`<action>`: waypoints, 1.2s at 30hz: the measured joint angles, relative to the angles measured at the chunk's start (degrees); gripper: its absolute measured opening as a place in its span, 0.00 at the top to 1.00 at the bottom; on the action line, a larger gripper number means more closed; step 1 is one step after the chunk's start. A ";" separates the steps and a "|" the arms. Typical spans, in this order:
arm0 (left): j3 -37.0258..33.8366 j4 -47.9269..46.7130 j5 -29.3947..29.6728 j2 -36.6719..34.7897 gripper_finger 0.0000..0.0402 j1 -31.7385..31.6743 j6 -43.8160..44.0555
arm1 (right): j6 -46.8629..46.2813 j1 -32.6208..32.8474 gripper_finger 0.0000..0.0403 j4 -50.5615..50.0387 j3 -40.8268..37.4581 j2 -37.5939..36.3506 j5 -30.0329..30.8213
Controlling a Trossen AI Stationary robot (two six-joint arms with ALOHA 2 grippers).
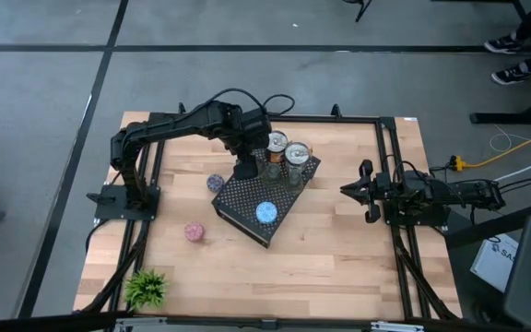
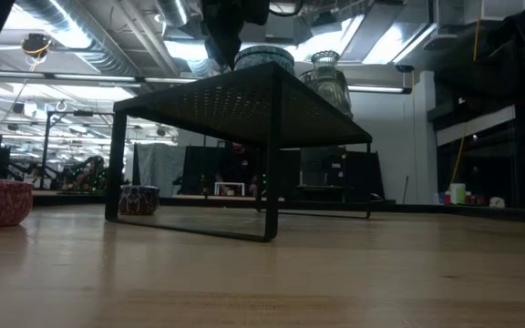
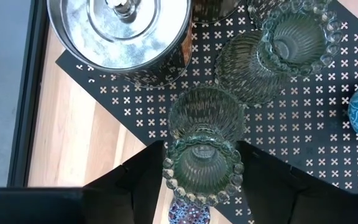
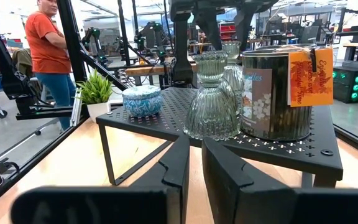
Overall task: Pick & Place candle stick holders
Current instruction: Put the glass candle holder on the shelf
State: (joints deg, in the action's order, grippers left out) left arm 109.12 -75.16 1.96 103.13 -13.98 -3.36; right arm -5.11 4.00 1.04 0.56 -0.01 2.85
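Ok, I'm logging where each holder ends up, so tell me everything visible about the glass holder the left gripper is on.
The green glass holder is clear, pale olive-green ribbed glass: a flared bell-shaped base, a narrow neck and a beaded cup rim on top. It stands upright on the black perforated stand, near its edge, beside a matching glass holder and a silver tin. The left gripper straddles its cup rim from above, a dark finger on each side; whether the fingers press the glass is not clear.

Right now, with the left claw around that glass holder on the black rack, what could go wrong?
1. The left claw straddles a ribbed green glass candle holder close beside a second glass holder and a silver tin; a sideways drift may knock them.
2. The holder stands near the edge of the black perforated rack, so it could tip off.
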 joint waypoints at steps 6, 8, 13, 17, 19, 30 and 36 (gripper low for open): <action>0.00 -0.97 0.66 0.00 0.47 0.00 0.02 | -0.01 0.01 0.88 0.00 0.00 0.00 0.00; 0.00 -1.03 1.45 0.00 0.45 0.00 0.04 | 0.00 0.00 0.88 0.00 0.00 0.00 0.00; 0.00 -1.04 1.71 0.00 0.42 0.02 0.02 | 0.00 0.00 0.88 0.00 0.00 0.00 0.00; 0.00 -1.16 1.52 0.00 0.40 0.00 0.04 | 0.00 -0.01 0.88 0.00 0.00 0.00 0.00; 0.00 -1.35 0.63 0.00 0.38 0.02 0.12 | -0.01 0.01 0.88 0.00 0.00 0.00 0.00; 4.19 -3.80 -0.16 -0.04 0.32 0.50 1.07 | 0.01 0.00 0.88 0.00 0.00 0.00 0.00; 6.03 -9.40 0.11 -0.09 0.33 -1.04 1.17 | -0.01 -0.01 0.88 0.00 0.00 0.00 0.00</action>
State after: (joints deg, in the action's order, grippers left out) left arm 115.15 -84.56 2.07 103.04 -15.02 -2.19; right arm -5.13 3.99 1.04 0.56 -0.01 2.85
